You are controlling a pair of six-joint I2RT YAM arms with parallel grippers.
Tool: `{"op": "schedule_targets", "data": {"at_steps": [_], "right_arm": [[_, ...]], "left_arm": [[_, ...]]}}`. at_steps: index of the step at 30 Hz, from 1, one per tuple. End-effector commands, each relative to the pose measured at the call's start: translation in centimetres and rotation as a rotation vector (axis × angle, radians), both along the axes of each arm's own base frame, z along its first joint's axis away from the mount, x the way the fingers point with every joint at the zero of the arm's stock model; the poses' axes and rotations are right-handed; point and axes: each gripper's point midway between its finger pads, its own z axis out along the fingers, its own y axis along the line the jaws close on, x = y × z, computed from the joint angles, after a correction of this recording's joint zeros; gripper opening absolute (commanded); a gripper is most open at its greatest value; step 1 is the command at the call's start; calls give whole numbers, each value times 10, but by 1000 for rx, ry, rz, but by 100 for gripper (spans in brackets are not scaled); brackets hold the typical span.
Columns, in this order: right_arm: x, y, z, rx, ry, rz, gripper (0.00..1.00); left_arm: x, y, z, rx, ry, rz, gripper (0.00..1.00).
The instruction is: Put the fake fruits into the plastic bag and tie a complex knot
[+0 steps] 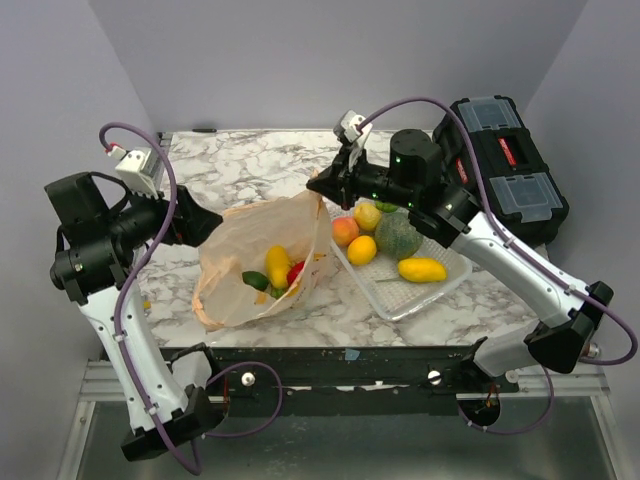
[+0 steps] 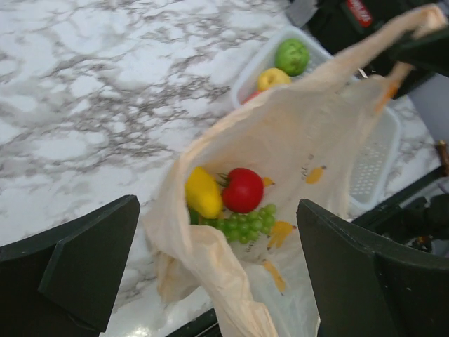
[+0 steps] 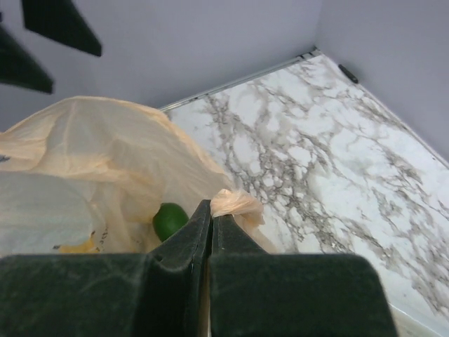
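Left gripper [image 2: 217, 225] is hanging spread wide by the plastic bag [image 2: 280, 140], which is lying on the desk [image 1: 260, 160] beside the basket [image 1: 455, 285] — right gripper [image 3: 212, 214] is pinching its handle up. I'm thinking the trick is holding that mouth taut while loading fruit [image 1: 421, 269].

The left pincer [image 2: 217, 210] has its dark fingers [image 2: 70, 274] far apart, one on each side of the plastic bag [image 2: 295, 140]. The bag's mouth gapes. Inside lie a long yellow fruit [image 2: 203, 191], a red tomato [image 2: 243, 189] and green grapes [image 2: 245, 225]. Behind, a white basket [image 2: 375, 161] on the marble worktop [image 2: 84, 84] holds a green fruit [image 2: 292, 56] and a round yellow fruit [image 2: 272, 78].
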Motion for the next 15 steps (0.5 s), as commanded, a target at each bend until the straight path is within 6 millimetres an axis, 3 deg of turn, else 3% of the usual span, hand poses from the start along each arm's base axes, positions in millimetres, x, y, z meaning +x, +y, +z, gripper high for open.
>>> {"op": "schedule_targets", "data": {"at_steps": [1, 8, 15], "right_arm": [[29, -17, 17, 57, -34, -162, 1], [88, -54, 7, 92, -5, -430, 1], [127, -84, 4, 131, -12, -581, 1]], "left_arm": [[-29, -40, 7, -166, -43, -213, 98], [-35, -44, -14, -201, -31, -176, 98], [-50, -58, -28, -245, -60, -226, 97]]}}
